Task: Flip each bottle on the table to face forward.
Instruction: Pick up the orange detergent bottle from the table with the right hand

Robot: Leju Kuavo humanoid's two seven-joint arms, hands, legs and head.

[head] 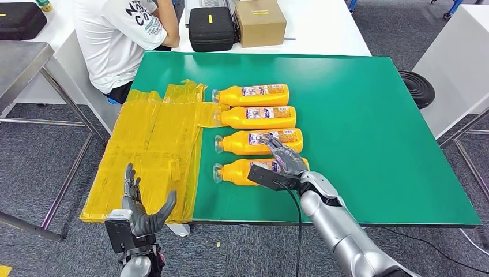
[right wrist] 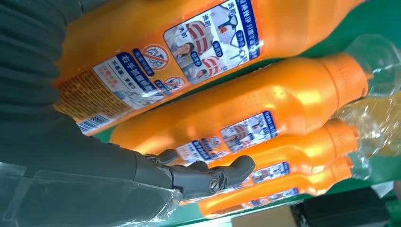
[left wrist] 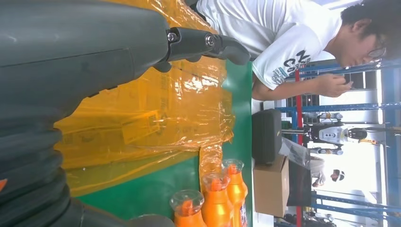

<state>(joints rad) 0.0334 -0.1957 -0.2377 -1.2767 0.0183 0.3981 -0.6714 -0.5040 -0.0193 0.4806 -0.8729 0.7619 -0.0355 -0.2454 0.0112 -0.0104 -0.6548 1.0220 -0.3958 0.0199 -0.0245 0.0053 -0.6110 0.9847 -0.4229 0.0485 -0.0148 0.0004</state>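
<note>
Four orange bottles are laid on their sides in a close row on the green desk (head: pixel 369 127), caps pointing to the robot's left, each touching or just beside its neighbour. The nearest bottle (head: pixel 233 172) is partly covered by the right hand (head: pixel 284 158), whose fingers are stretched out over its label end and reach onto the second bottle (head: pixel 242 142); whether anything is actually gripped cannot be told, as no finger is seen wrapped round a body. In the right wrist view the small-print and barcode labels are turned up on the bottles, so it is judged that the backs are showing and the flipping is not yet done. The third bottle (head: pixel 259 117) and fourth bottle (head: pixel 254 95) lie beyond, untouched. The tight spacing would be expected to make a roll awkward. The left hand (head: pixel 141 210) is held off the desk's near edge, spread and holding nothing, beside a crumpled yellow sheet (head: pixel 150 144). A person (head: pixel 124 34) is seated at the far corner.
</note>
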